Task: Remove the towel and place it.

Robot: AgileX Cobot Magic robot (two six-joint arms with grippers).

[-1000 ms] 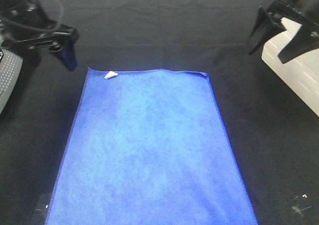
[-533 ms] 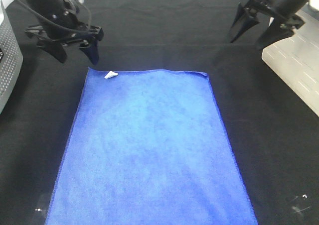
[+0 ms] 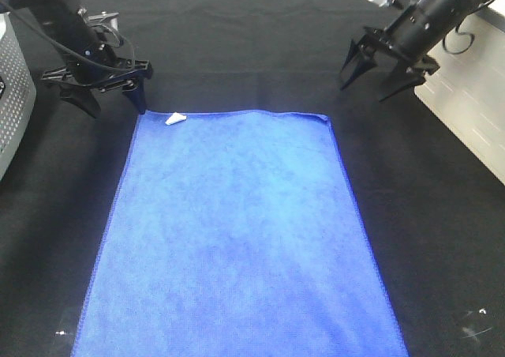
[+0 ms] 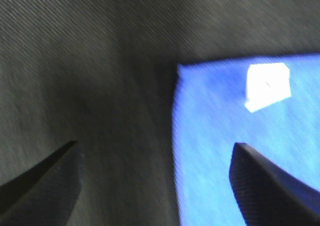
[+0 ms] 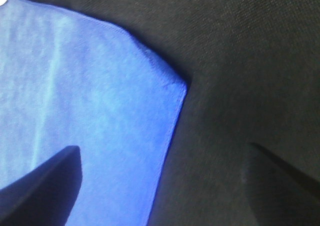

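Note:
The towel [image 3: 237, 231] lies flat on the black cloth, bright blue, with a white tag [image 3: 175, 119] at its far left corner. My left gripper [image 3: 114, 104] hovers open just outside that corner, one finger near the towel's edge. In the left wrist view the towel [image 4: 225, 146] and tag [image 4: 268, 86] lie beside the open left gripper [image 4: 155, 144], one fingertip over the blue. My right gripper [image 3: 365, 88] stands open a little beyond the far right corner. The right wrist view shows that corner of the towel [image 5: 90, 96] between the spread fingers of the right gripper [image 5: 162, 147]. Nothing is held.
A grey perforated housing [image 3: 12, 96] stands at the left edge. A white slotted tray-like object [image 3: 465, 96] sits at the right edge, behind the right arm. Black cloth [image 3: 252, 41] covers the table around the towel.
Both arms have swung inward and lowered toward the towel's far corners. Both grippers stay open. The towel has not moved.

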